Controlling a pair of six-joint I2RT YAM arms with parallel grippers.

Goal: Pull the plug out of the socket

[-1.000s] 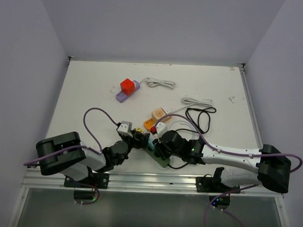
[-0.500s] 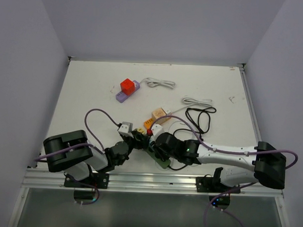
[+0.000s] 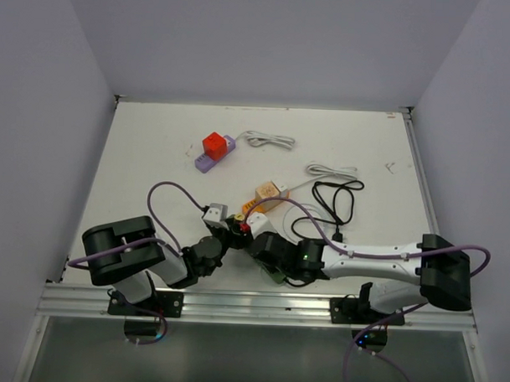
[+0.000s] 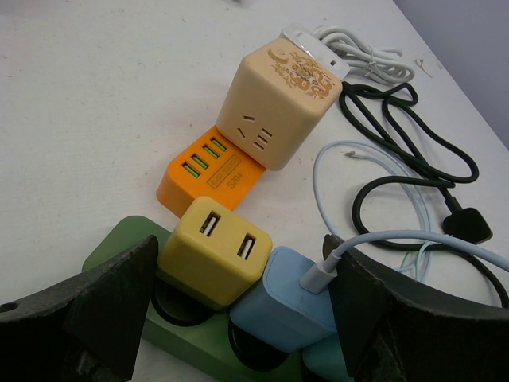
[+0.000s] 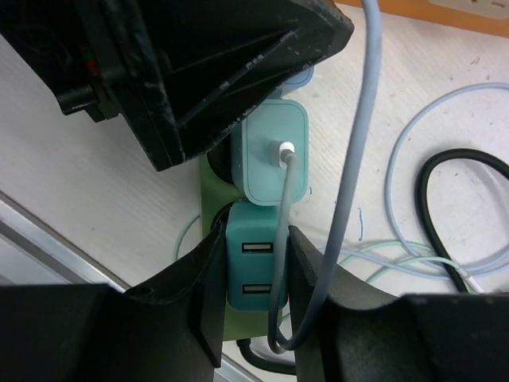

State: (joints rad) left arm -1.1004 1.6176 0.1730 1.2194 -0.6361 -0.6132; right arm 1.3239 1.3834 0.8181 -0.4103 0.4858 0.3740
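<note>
From above, we see both arms meeting near the front of the table (image 3: 156, 154). The left gripper (image 3: 235, 230) and right gripper (image 3: 257, 244) crowd over the green socket strip (image 3: 275, 275). On to the left wrist: its fingers (image 4: 103, 318) stand wide, straddling the yellow adapter (image 4: 213, 251) and blue adapter (image 4: 286, 298), gripping both together. Right wrist: the jaws are clamped on the flat sides of the teal plug (image 5: 256, 267), seated in the strip right beside the paler teal adapter. We judge it a light, rigid, smooth plastic block, tight in its socket. The grip belongs low on those flanks and the pull straight out, or the light strip may lift along with it
</note>
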